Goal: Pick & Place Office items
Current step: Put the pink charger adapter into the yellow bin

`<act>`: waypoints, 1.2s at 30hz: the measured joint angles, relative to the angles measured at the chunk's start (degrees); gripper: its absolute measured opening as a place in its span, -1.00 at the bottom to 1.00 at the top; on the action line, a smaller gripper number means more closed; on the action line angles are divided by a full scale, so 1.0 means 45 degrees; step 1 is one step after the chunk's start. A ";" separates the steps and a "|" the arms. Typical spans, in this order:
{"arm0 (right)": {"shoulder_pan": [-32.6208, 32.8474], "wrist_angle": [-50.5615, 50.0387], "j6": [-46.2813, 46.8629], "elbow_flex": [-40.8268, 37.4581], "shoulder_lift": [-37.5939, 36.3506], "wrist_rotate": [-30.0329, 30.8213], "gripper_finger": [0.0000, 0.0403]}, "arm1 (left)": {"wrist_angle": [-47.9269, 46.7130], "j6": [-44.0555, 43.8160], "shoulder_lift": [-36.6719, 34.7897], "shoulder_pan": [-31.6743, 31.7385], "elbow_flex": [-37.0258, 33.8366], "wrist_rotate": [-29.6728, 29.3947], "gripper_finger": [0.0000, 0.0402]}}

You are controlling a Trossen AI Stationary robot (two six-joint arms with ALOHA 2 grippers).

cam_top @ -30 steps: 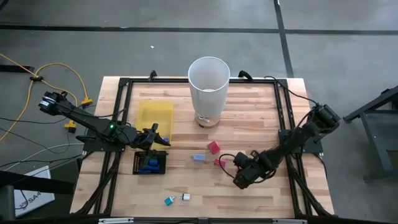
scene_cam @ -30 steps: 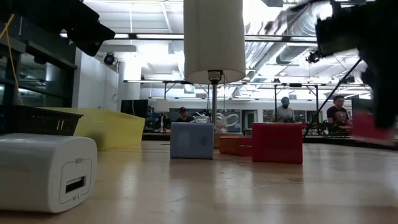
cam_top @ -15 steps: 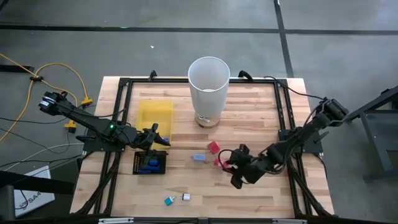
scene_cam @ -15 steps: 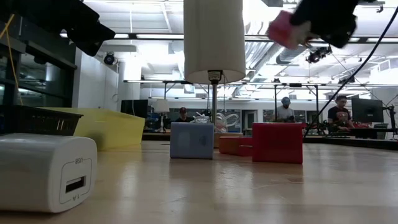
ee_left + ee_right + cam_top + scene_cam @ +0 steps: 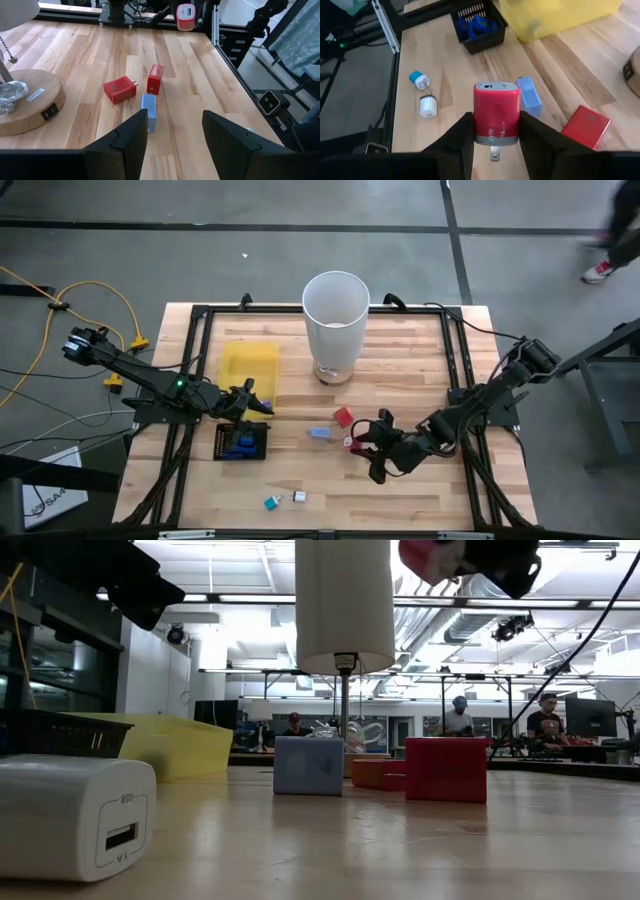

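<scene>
My right gripper (image 5: 495,122) (image 5: 362,442) is shut on a pink-red charger (image 5: 495,107) and holds it in the air over the table's right middle. Below it on the wood lie a light blue piece (image 5: 319,434) and a red charger (image 5: 344,417); the left wrist view shows a second red piece (image 5: 155,78). A teal piece (image 5: 271,502) and a white piece (image 5: 298,497) lie by the near edge. My left gripper (image 5: 262,405) (image 5: 175,125) hangs open, with nothing between its fingers, over the far edge of the black mesh tray (image 5: 240,442). My right gripper pinches the pink-red charger's two opposite sides (image 5: 476,120) between its two fingers (image 5: 462,137). The fingers slant down toward the table's left. The charger's port end (image 5: 495,87) points away from the wrist and its prongs (image 5: 493,153) back toward it. It is lifted clear of the table.
A tall white cylinder (image 5: 336,320) on a wooden base (image 5: 25,100) stands at the far middle. A yellow tray (image 5: 248,365) lies left of it, and the black mesh tray holds blue pieces (image 5: 240,444). Bare wood lies right of the red charger.
My right gripper has risen with the pink-red charger, lifting it clear of the table, and has gone a little toward the left edge. It has rolled and tipped up from a steep downward slant to a shallower one.
</scene>
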 joint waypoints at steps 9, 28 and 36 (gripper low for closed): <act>-0.1208 0.2326 -0.2257 0.0000 0.0194 -0.1419 -0.42 | 0.0009 -0.0002 -0.0001 0.0004 0.0000 0.0000 -0.09; -0.3190 0.6726 -0.5491 0.0005 0.1419 -0.2875 -0.43 | 0.1965 0.0476 0.0089 0.0005 -0.0003 0.0000 -0.09; -0.3464 0.7587 -0.6265 0.0000 0.1478 -0.2775 -0.42 | 0.3740 0.0766 0.1293 0.0005 -0.0004 0.0000 -0.09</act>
